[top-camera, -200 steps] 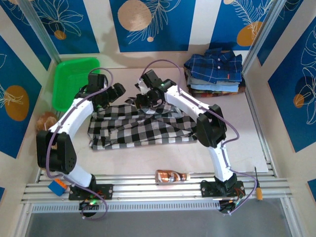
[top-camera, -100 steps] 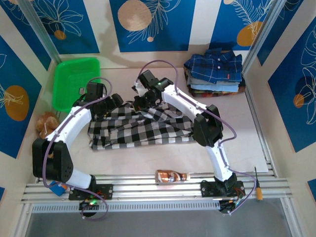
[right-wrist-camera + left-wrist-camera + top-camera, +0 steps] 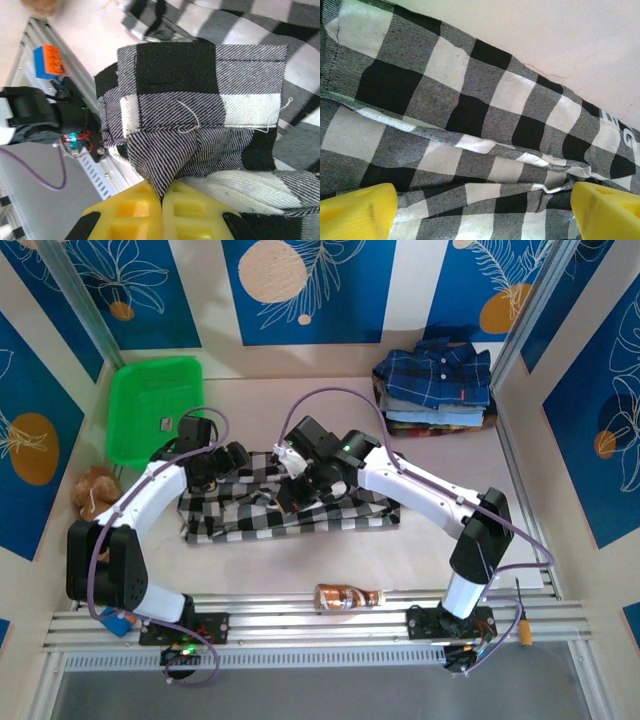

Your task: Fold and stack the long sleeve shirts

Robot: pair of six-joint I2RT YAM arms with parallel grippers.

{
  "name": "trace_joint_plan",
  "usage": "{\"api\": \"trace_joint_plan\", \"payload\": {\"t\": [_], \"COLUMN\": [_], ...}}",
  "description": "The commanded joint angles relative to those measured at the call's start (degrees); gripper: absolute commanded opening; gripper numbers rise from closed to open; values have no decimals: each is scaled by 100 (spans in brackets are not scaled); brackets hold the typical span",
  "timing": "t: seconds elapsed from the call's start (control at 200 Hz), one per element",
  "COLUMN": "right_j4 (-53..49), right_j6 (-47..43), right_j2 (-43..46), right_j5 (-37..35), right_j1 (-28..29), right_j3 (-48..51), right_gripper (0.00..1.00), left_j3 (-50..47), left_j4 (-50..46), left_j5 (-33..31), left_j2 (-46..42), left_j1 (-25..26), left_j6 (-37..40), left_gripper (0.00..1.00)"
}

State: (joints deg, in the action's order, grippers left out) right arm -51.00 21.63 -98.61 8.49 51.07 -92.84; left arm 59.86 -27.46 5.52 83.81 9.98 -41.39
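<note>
Pale table (image 3: 330, 558) between patterned walls — the checked shirt (image 3: 240, 512) lies crumpled at its middle. Right gripper (image 3: 161, 197) pinches a fold of this shirt, jaws clenched; left gripper (image 3: 482, 200) hangs wide apart over the shirt's left part. Beyond the shirt, rightward — the folded plaid shirts (image 3: 435, 385).

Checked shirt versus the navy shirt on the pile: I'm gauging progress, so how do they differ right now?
The checked shirt is black-and-white; the navy shirt is blue plaid. The checked shirt lies rumpled in the middle, the navy shirt neatly folded atop the pile at the far right. The right gripper is shut on the checked shirt's fabric; no gripper touches the navy shirt. Both are check-patterned.
</note>
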Motion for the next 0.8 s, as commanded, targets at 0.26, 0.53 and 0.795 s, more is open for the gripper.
{"api": "trace_joint_plan", "payload": {"t": [0.26, 0.53, 0.795], "right_j4": [77, -25, -391], "right_j6": [-17, -561, -593], "right_j2": [-1051, -2245, -3364], "right_j5": [-1006, -510, 251], "right_j1": [-704, -810, -544], "right_j3": [-879, -1931, -2942], "right_gripper": [5, 9, 46], "left_j3": [-17, -208, -2], "left_j4": [33, 16, -196], "left_j5": [90, -60, -491], "left_j2": [127, 59, -36], "left_j1": [-44, -42, -70], "left_j6": [370, 388, 481], "left_gripper": [89, 89, 91]}}
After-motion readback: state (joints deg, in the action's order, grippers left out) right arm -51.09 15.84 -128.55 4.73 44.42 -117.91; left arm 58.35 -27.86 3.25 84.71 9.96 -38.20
